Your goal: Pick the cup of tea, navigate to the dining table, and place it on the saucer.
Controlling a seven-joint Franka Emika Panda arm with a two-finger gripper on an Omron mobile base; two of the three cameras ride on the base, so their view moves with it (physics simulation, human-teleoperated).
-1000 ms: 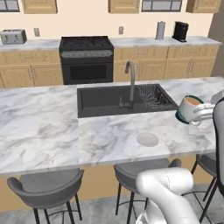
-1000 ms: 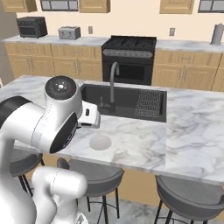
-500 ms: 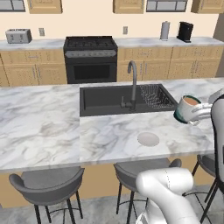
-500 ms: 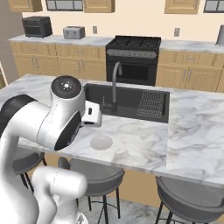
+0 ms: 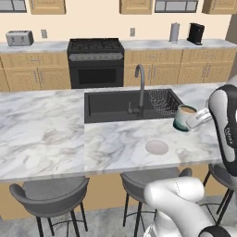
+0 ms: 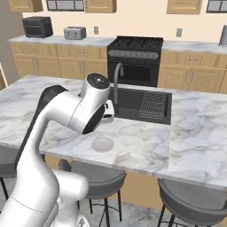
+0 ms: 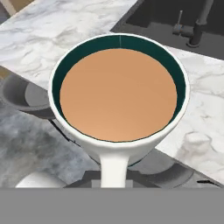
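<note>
**Left base view: cup held above the table**

You see the end effector (image 5: 196, 119) closed on the cup of tea (image 5: 185, 117), upright and full, above the marble table (image 5: 55, 134). The saucer (image 5: 157, 147) lies bare on the table at 7 o'clock from the cup, near the sink (image 5: 115, 105).

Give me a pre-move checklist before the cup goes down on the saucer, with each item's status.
1. Cup of tea held by the gripper above the dining table: ok.
2. Tea level, cup upright, nothing spilled on the marble: ok.
3. Saucer bare, nothing on it: ok.
4. Cup directly over the saucer: not ok; it hangs beside the sink, farther from the table's front edge.
5. Faucet apart from the cup: ok.
6. Firmness of the finger grip on the handle: cannot tell.
</note>
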